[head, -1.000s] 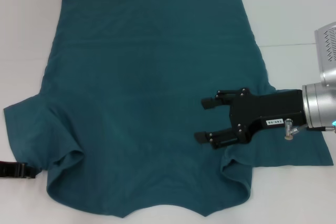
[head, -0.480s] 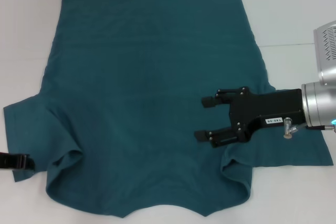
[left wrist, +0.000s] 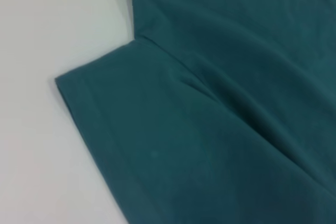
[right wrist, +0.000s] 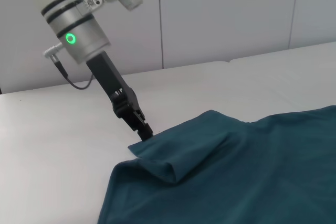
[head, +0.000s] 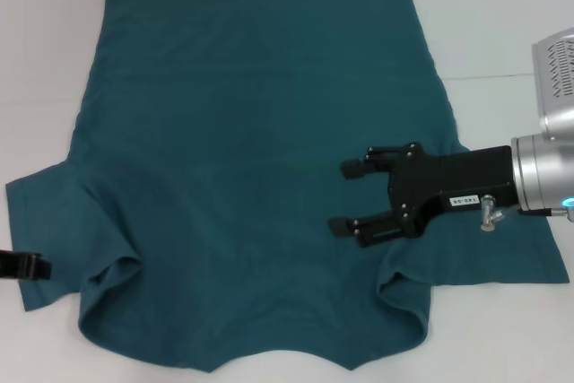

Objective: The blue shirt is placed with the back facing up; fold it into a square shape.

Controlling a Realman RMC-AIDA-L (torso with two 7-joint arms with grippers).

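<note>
Blue shirt [head: 251, 159] lies spread flat on the white desk [head: 502, 15], covering most of the middle of it. Straight hem at the far edge; curved near edge with a notch at the centre. One short sleeve sticks out left, the other right. Fabric mostly smooth, with soft folds and small lifted pockets where each sleeve meets the body on the near side.

Right hand [head: 345, 196] reaches in from the right, over the right sleeve and the right part of the shirt body. Its two black fingers point left and stand clearly apart, nothing between them. From the head view, contact with the cloth cannot be told.

Left hand [head: 34, 265] shows only as a black tip at the far left edge of the view, at the near corner of the left sleeve. In the right wrist view the left hand [right wrist: 143, 130] comes down at a slant with its tip at the sleeve's edge, where the cloth is raised in a small fold; whether its fingers are apart or together cannot be told.

Left wrist view: sleeve corner of the blue shirt [left wrist: 210, 129] with stitched hem, flat on the desk [left wrist: 47, 35], underarm seam running off diagonally.
</note>
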